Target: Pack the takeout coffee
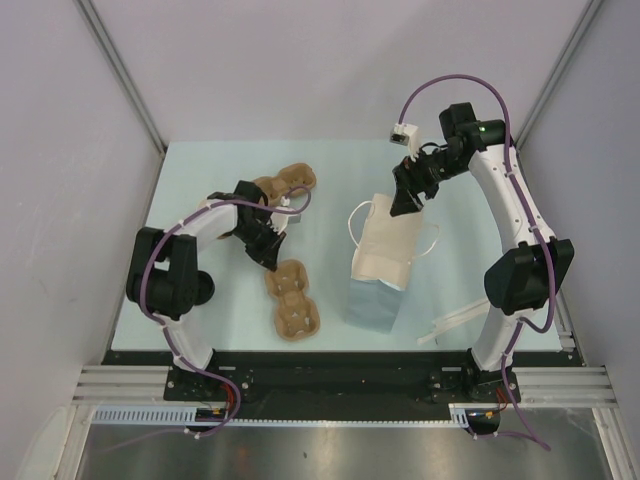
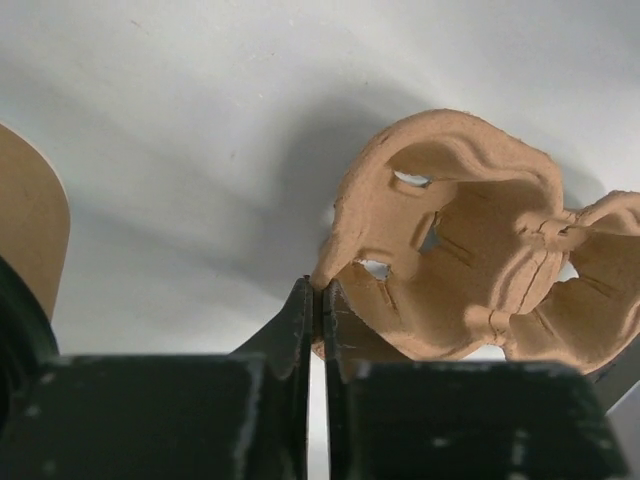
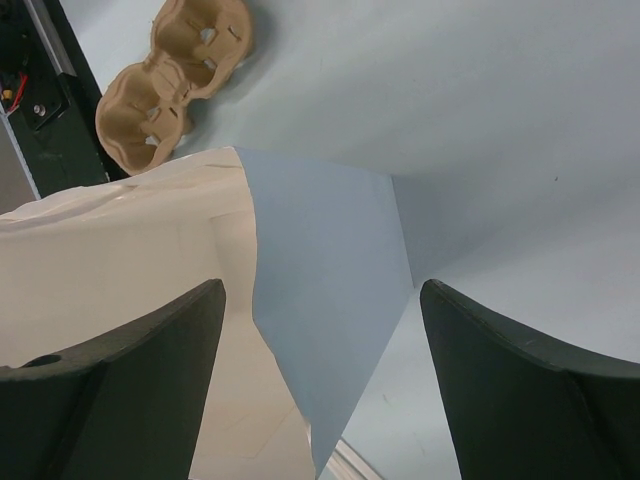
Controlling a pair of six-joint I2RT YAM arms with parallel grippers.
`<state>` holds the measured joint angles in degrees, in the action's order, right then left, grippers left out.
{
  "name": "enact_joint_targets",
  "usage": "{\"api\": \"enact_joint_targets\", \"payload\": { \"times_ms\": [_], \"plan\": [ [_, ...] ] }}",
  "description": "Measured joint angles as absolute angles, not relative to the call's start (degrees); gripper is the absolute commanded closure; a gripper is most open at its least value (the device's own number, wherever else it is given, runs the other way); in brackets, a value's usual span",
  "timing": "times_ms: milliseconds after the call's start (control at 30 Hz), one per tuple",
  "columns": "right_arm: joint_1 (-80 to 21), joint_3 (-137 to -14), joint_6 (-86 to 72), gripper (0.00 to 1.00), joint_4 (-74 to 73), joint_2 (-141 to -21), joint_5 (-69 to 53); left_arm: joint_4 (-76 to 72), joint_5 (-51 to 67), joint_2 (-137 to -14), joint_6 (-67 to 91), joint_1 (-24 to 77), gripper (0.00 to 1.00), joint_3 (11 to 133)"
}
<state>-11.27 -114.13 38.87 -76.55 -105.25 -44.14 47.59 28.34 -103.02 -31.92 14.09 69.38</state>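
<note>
**While takeout coffee (image 2: 28, 215) waits, arms work elsewhere**

Only its cropped brown wall and black lid show, left of the blue bag (image 1: 375, 295), beside the left gripper (image 2: 320, 290) clamped on a pulp carrier (image 2: 450, 250). Right gripper (image 3: 320, 370) gapes over the bag. Light, crushable: grip mid-wall gently.

Two brown pulp cup carriers (image 1: 292, 298) (image 1: 300, 178), one blue paper bag (image 1: 375, 300) with two handles.

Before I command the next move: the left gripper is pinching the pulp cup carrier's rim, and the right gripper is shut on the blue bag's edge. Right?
Not quite. The right gripper is open, its fingers spread apart over the blue bag, as the right wrist view shows. The left gripper does pinch the pulp cup carrier by its rim.
</note>
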Motion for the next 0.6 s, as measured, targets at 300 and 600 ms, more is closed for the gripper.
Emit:
{"api": "enact_joint_targets", "payload": {
  "times_ms": [300,600],
  "plan": [
    [-11.25,-114.13,39.68,0.39,-76.62,-105.27,-42.35,49.76,29.21,-99.26,-31.97,14.13,1.00,69.67],
    [-11.46,-114.13,40.12,0.94,-76.64,-105.25,-41.80,58.48,30.59,-88.86,-31.29,13.85,1.00,84.58]
  ]
}}
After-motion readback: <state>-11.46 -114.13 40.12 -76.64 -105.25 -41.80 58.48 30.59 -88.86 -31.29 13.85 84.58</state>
